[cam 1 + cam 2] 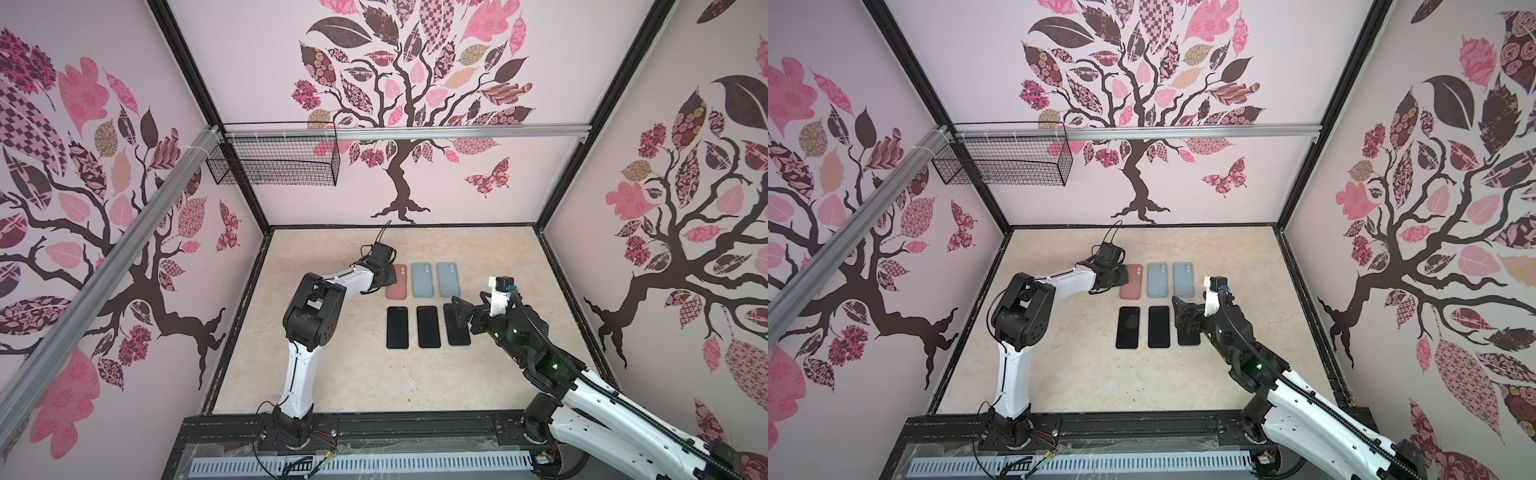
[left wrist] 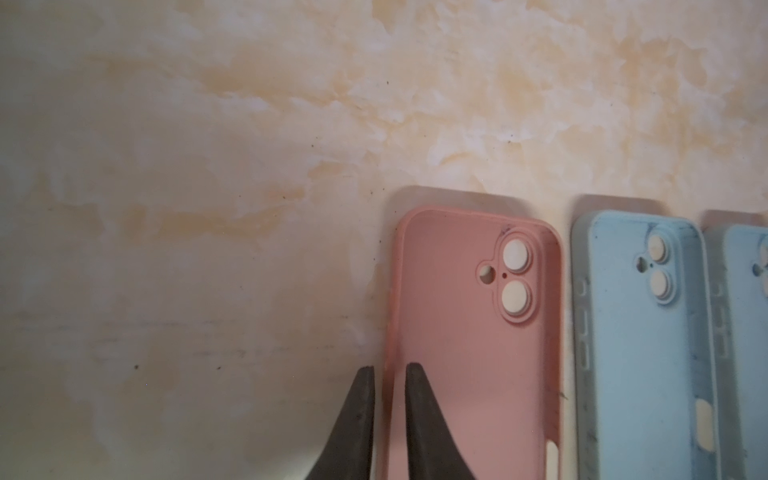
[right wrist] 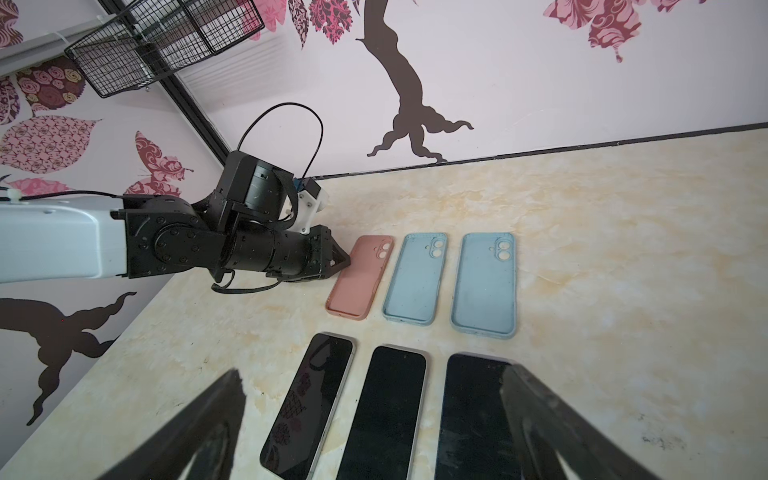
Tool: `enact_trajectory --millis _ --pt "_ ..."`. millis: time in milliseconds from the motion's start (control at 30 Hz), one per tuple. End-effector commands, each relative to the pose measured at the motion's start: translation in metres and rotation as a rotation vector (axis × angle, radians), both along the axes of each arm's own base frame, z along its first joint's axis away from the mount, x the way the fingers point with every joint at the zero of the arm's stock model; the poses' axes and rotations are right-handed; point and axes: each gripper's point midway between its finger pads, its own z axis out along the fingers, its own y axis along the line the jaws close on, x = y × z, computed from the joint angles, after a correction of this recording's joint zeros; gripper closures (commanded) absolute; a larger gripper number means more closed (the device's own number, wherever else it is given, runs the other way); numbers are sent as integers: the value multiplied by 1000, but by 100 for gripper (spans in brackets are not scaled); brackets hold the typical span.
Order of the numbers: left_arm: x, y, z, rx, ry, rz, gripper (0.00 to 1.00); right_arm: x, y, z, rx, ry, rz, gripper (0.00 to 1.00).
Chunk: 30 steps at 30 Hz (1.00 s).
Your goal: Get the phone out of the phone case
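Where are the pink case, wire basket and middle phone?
pink case (image 1: 398, 287): a top view, bare middle.
wire basket (image 1: 274, 164): a top view, front mesh.
middle phone (image 1: 428, 327): a top view, dark screen.

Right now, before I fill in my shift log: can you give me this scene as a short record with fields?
cases: pink case and two blue cases, far row, open side up, all empty
phones: three, near row, screens up, none in a case
left gripper: narrowly open, astride the pink case's side wall
right gripper: wide open above the phones, holding nothing
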Motion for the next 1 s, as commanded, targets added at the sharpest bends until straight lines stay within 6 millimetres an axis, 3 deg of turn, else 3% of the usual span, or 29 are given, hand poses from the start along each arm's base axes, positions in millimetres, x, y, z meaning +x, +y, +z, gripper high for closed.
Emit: enact_trajectory --millis 0,100,167,267,367,500,667,833,967 --pt "10 -2 6 -13 -13 3 78 1 0 18 25 -28 -1 1" --pt "9 -1 17 -13 -28 3 74 6 -4 17 2 -15 -38 1" --pt "7 1 32 -13 -52 -2 70 11 -3 3 -60 7 -48 1" --pt "0 6 64 -23 -114 -10 62 19 -9 -16 -130 26 -95 1" --pt "-15 16 97 -26 -186 -16 48 20 1 -21 -177 24 -39 1" --pt "-43 39 136 -29 -312 4 27 28 14 -12 -160 -3 32 1" --pt "-75 83 174 -45 -474 76 13 48 17 -6 -132 -22 47 1" --pt "-100 144 190 -21 -631 208 3 82 -10 -2 -120 -50 -40 1" --pt "-115 186 195 117 -743 307 2 113 -66 -15 -104 3 -190 1"
